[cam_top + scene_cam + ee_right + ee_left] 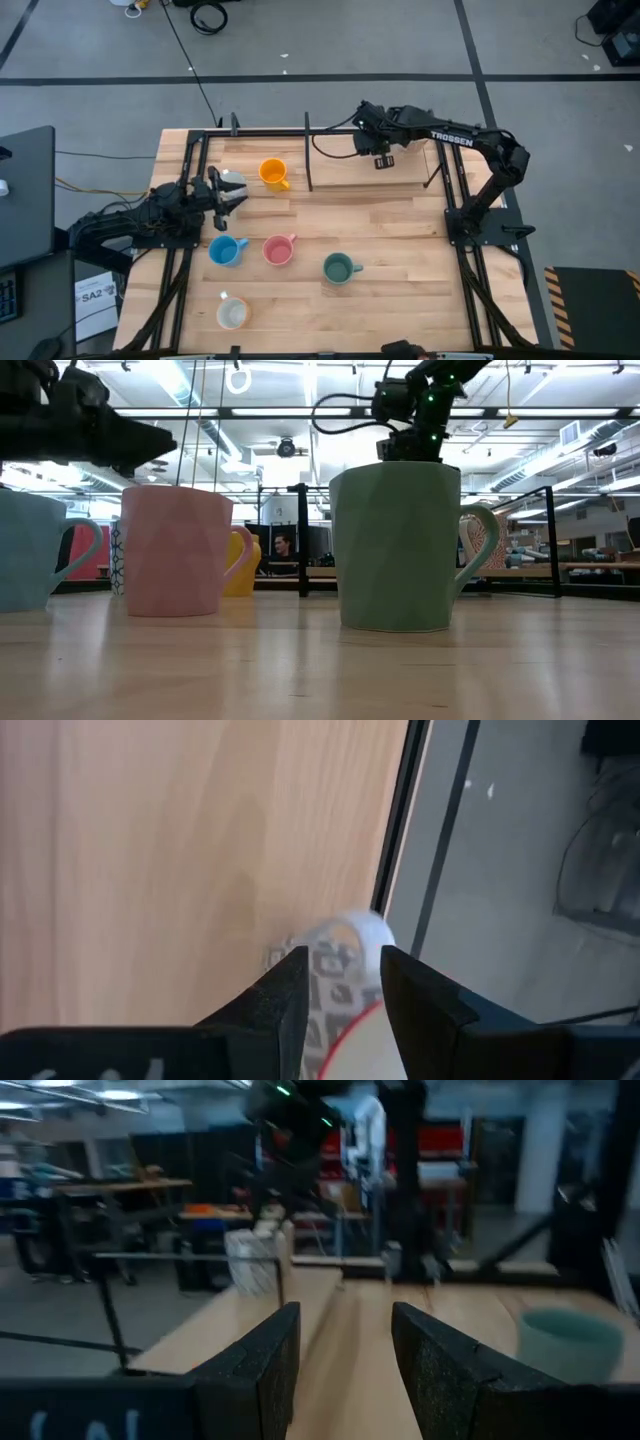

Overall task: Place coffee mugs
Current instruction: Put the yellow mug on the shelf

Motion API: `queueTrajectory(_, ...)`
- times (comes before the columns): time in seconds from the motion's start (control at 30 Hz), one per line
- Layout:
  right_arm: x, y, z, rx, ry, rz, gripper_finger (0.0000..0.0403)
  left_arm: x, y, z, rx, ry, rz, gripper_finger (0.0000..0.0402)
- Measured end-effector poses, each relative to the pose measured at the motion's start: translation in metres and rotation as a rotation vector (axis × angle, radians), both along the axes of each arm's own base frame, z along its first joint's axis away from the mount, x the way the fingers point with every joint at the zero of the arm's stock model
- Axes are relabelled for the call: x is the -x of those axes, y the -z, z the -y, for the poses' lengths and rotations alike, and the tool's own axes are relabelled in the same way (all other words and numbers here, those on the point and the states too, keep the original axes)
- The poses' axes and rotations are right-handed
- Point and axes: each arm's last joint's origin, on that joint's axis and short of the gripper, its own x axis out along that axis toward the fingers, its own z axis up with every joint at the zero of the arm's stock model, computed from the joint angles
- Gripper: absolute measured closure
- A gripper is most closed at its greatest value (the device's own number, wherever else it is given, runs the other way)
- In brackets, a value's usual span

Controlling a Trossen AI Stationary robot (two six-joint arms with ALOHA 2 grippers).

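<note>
Hidden: from above, the right claw [383,160] covered whatever stood beneath it near the counter's 12 o'clock edge; its wrist view showed a patterned white mug [340,982] standing beyond the fingers, mostly cut off by the picture's edge.
Hard to make out: a pale mug [231,183] at the left claw [232,193] was partly masked by the fingers; whether they touched it, I could not tell.
Left claw: released, jaws partly open, at the counter's 9 o'clock side.
Right claw: empty, raised above the counter [400,240].
Mugs counted from above: one orange mug [273,173] toward 11 o'clock; one light blue mug [226,250], one pink mug [279,249] and one teal-green mug [339,268] in a row across the middle; one cream mug [232,314] toward 7 o'clock.
Total seen: seven, counting the masked one and the patterned one.
Low view: the light blue mug was cut off at the edge; the orange mug peeked from behind the pink one.
</note>
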Motion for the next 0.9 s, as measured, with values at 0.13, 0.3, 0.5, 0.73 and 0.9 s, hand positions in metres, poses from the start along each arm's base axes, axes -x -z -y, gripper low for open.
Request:
queueTrajectory(0.13,-0.009,-0.001,-0.014,0.005,-0.037,0.025,0.027,0.001,-0.005,-0.001,0.023,-0.048,0.043,0.0235)
queueTrajectory(0.3,-0.019,-0.001,-0.033,0.004,-0.103,0.025,0.027,0.0,-0.022,-0.002,0.028,-0.072,0.041,0.0235)
queueTrajectory(0.5,-0.027,-0.002,-0.05,0.012,-0.159,0.048,0.027,-0.016,-0.045,-0.006,0.047,-0.078,-0.069,0.0235)
queueTrajectory(0.73,-0.035,-0.004,-0.058,0.0,-0.203,0.107,0.027,-0.058,-0.072,-0.014,0.068,-0.081,-0.361,0.0235)
queueTrajectory(0.9,-0.036,-0.004,-0.06,-0.021,-0.219,0.117,0.027,-0.089,-0.085,-0.021,0.102,-0.085,-0.572,0.0235)
